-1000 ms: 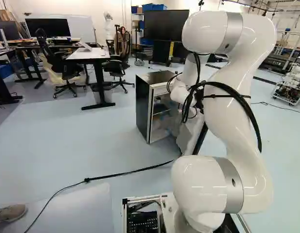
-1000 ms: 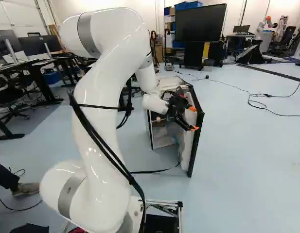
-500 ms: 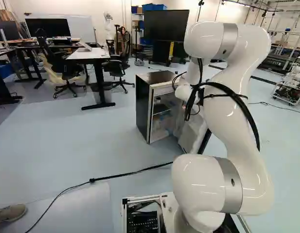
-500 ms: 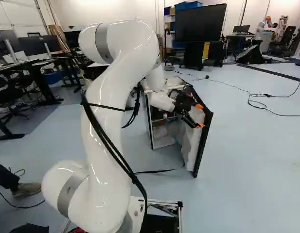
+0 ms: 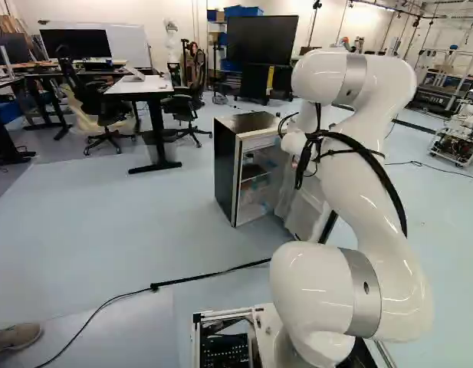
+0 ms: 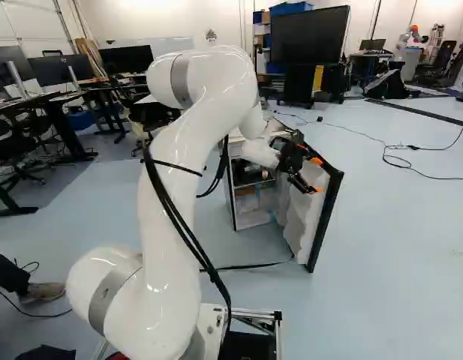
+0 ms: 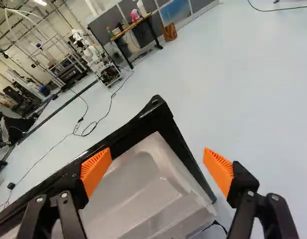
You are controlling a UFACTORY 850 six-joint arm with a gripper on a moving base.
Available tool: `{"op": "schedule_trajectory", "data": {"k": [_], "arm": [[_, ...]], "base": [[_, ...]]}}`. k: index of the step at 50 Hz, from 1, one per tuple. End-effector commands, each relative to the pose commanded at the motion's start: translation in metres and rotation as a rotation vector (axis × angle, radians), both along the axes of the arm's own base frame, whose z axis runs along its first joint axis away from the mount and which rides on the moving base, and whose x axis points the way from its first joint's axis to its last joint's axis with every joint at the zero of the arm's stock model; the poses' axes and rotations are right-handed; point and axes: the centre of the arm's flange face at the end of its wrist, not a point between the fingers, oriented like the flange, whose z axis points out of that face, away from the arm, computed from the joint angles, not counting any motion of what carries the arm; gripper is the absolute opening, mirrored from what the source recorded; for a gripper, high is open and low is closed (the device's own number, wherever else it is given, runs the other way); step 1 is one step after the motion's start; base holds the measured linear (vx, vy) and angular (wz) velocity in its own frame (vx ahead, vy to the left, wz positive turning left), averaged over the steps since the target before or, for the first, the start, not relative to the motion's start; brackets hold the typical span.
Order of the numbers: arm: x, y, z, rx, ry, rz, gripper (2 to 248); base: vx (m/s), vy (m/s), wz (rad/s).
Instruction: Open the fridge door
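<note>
Wrist view: fingers (image 7: 218, 169) apart, part-open door (image 7: 143, 184) just ahead. Fridge (image 5: 225, 180) near middle of left base view. Advise pushing door outward from inside, near its free edge, following its arc.

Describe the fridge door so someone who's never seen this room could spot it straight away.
In the right base view, find the low fridge on the floor beyond the white arm. The fridge door stands open at its right, with a black outer edge and a pale, moulded inner side. Unlike the big black screen farther back, it has the orange-padded gripper at its upper part.
</note>
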Motion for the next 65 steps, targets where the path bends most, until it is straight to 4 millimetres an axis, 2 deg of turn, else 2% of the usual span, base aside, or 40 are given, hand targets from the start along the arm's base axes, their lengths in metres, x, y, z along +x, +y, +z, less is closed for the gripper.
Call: {"op": "schedule_trajectory", "data": {"k": [26,55,65], "arm": [[0.022,-0.047,-0.010,0.047,-0.096,-0.190,247],[0.053,-0.102,-0.014,0.023,-0.186,-0.253,247],[0.056,-0.108,-0.015,0.020,-0.194,-0.258,247]], "base": [[0.000,0.000,0.000],[0.000,0.000,0.000],[0.000,0.000,0.000]]}}
